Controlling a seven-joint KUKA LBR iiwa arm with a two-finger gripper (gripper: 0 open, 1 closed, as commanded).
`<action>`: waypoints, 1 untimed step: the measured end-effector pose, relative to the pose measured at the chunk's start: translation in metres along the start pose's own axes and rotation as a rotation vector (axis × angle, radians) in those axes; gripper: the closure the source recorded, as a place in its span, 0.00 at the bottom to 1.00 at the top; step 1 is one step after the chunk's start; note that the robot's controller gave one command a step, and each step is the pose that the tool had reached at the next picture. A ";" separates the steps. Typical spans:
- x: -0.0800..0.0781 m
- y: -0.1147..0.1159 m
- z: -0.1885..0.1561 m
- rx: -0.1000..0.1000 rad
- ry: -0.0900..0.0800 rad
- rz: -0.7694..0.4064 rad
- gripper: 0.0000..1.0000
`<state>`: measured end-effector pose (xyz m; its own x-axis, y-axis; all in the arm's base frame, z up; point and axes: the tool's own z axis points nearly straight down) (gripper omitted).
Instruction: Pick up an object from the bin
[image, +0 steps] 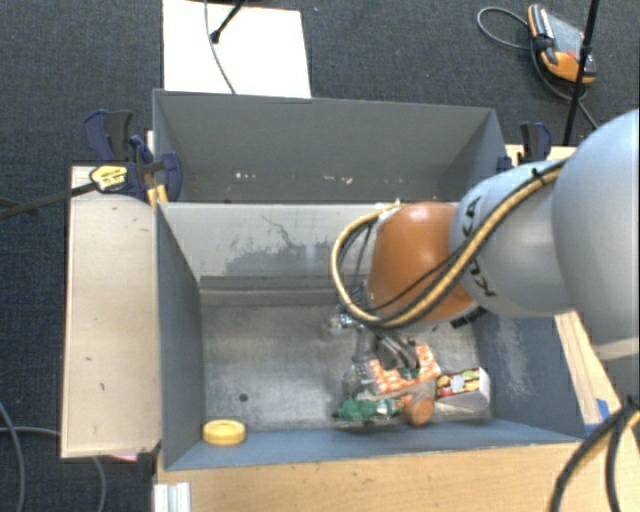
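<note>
- Lower left: a yellow disc (224, 432) lies alone on the scuffed floor of the grey bin (260, 370), with bare metal around it.
- Lower centre: the gripper (368, 378) is down at a small heap: a green thing (358, 409), an orange-and-white packet (405, 378) and a white box (465, 384). I cannot tell whether it is spread or pinching.
- Risk: the heap crowds the near wall, so a lift may drag neighbours or slip.

the arm (560, 240) runs off the right edge; its orange cover (415, 260) hides some of the bin (270, 350) floor, and the heap (405, 398) below is too jumbled to name.
</note>
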<state>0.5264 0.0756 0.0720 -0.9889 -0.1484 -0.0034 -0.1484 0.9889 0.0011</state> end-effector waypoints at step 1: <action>0.051 -0.040 -0.068 0.000 0.000 -0.323 1.00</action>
<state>0.4817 0.0284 0.1402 -0.8907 -0.4545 -0.0032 -0.4545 0.8907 -0.0002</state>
